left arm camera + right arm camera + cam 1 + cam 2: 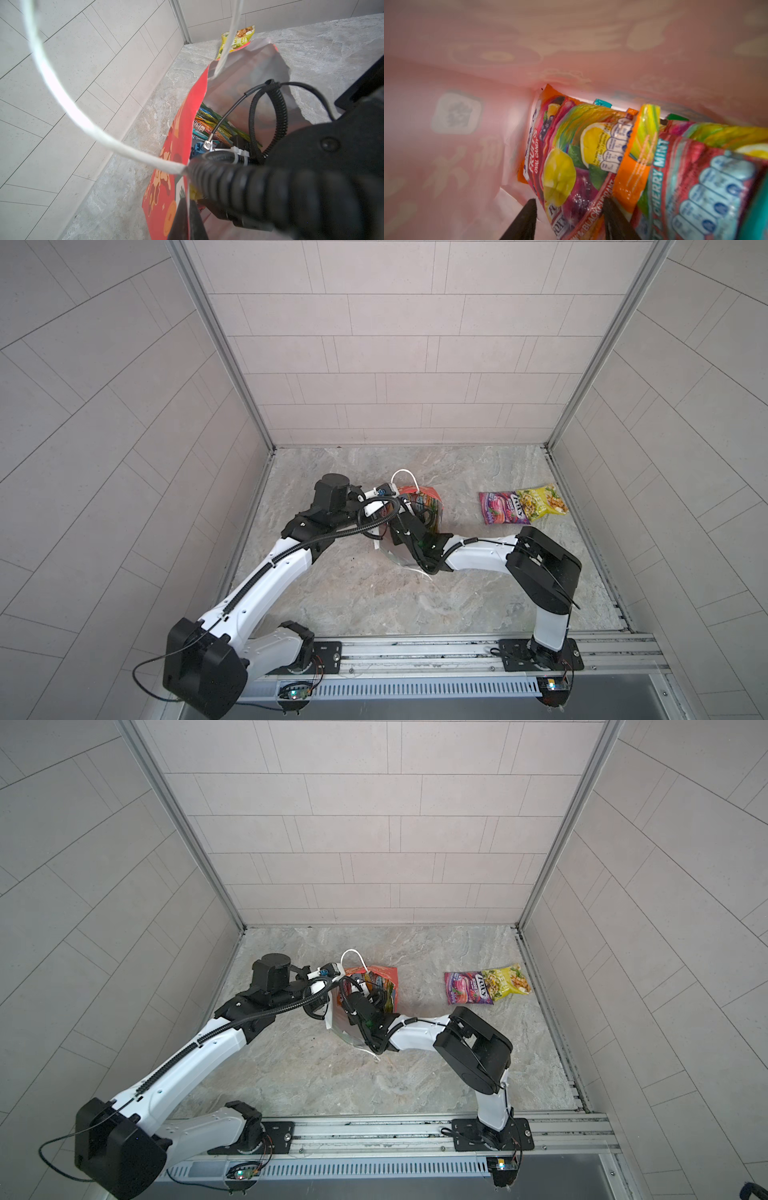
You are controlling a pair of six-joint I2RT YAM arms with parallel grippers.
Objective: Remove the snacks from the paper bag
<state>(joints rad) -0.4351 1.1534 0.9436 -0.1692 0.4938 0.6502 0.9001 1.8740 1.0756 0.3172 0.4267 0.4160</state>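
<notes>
The red paper bag (411, 489) (394, 990) stands mid-table with its white inside showing. My left gripper (188, 216) is shut on the bag's rim beside a white cord handle (62, 91). My right gripper (570, 200) is deep inside the bag, hidden in both top views. It is open, with its black fingertips (529, 209) on either side of a corner of an orange fruit-candy packet (562, 166). A cherry-mint packet (695, 178) leans beside that one. Two snacks lie out on the table: a purple-pink packet (500, 508) (467, 988) and a yellow-green one (540, 499) (507, 979).
Tiled walls (395, 364) close in the marble table (374, 593) at the back and both sides. The arm bases sit on a metal rail (415, 649) along the front edge. The right arm's elbow (544, 564) stands just in front of the two packets lying out.
</notes>
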